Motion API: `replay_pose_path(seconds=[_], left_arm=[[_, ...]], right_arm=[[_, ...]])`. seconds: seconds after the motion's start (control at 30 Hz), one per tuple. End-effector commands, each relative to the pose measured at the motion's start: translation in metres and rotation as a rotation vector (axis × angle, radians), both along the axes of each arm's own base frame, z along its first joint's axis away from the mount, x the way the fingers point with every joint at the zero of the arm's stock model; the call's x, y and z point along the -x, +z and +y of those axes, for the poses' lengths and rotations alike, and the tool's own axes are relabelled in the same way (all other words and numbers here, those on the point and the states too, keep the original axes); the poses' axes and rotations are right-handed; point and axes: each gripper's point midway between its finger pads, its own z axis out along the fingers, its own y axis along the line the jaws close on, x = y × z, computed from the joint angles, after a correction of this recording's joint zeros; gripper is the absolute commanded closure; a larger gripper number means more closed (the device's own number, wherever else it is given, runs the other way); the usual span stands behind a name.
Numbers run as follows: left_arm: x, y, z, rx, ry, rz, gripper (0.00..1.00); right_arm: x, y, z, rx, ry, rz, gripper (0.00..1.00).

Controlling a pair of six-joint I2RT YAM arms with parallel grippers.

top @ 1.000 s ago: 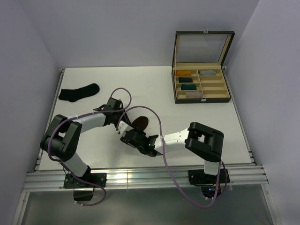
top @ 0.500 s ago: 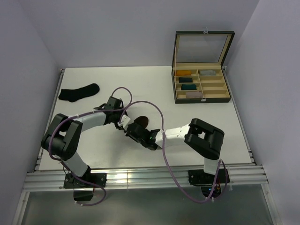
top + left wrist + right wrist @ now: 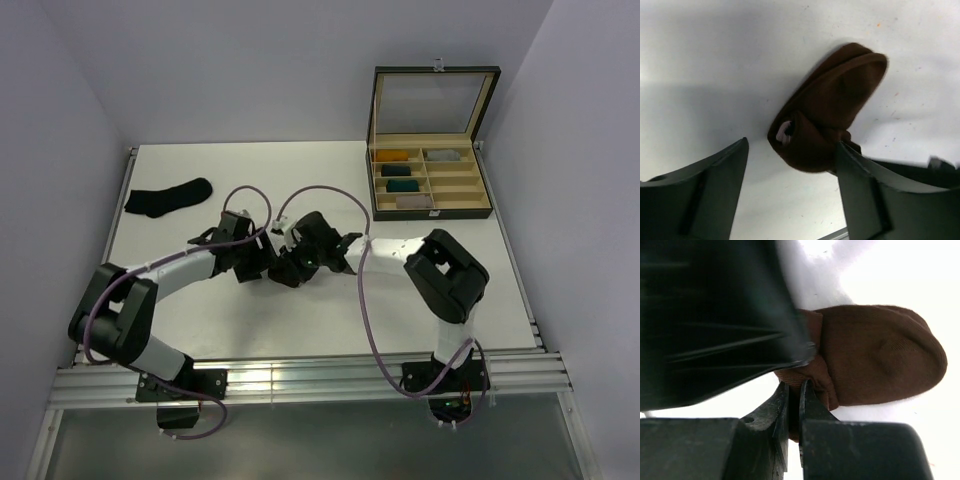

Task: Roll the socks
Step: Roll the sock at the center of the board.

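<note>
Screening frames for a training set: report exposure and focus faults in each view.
Top external: sharp, evenly lit, glare on the front rail. Left wrist: brown sock sharp, near fingers dark, soft. Right wrist: table blown out, dark blur at left.

**Even light overhead, glare and blur up close**

The overhead view was bright and sharp. Soft shadows lay on the matte white table (image 3: 300, 170), and glare streaked the brushed aluminium rail (image 3: 300, 378). In the right wrist view the table burned out white and the foreground blurred. The dark brown fabric sock (image 3: 835, 110) cast a soft-edged shadow.
</note>
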Motion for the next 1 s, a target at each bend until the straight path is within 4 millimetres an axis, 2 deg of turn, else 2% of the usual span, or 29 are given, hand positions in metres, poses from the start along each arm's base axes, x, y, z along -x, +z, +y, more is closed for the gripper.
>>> replay_pose_path(seconds=[0.0, 0.13, 0.33, 0.4, 0.43, 0.57, 0.83, 0.97], left_arm=[[-0.005, 0.026, 0.005, 0.047, 0.086, -0.088, 0.23], [-0.004, 0.041, 0.012, 0.103, 0.161, -0.161, 0.21], [0.006, 0.041, 0.012, 0.186, 0.209, -0.188, 0.20], [0.015, 0.031, 0.012, 0.189, 0.225, -0.153, 0.20], [0.012, 0.033, 0.009, 0.204, 0.232, -0.169, 0.21], [0.022, 0.021, 0.012, 0.204, 0.305, -0.143, 0.21], [0.022, 0.014, 0.005, 0.268, 0.355, -0.122, 0.21], [0.023, 0.003, 0.001, 0.264, 0.365, -0.090, 0.23]], right_arm=[[0.044, -0.017, -0.008, -0.011, 0.085, 0.317, 1.00], [0.041, -0.018, -0.007, -0.052, 0.068, 0.447, 1.00], [0.033, -0.019, -0.004, -0.082, 0.031, 0.575, 1.00], [0.027, -0.019, -0.003, -0.092, -0.002, 0.609, 1.00], [0.025, -0.020, -0.004, -0.093, -0.013, 0.625, 1.00], [0.018, -0.022, -0.005, -0.097, -0.087, 0.667, 1.00], [0.022, -0.029, -0.004, -0.127, -0.147, 0.728, 1.00], [0.024, -0.030, -0.004, -0.138, -0.168, 0.753, 1.00]])
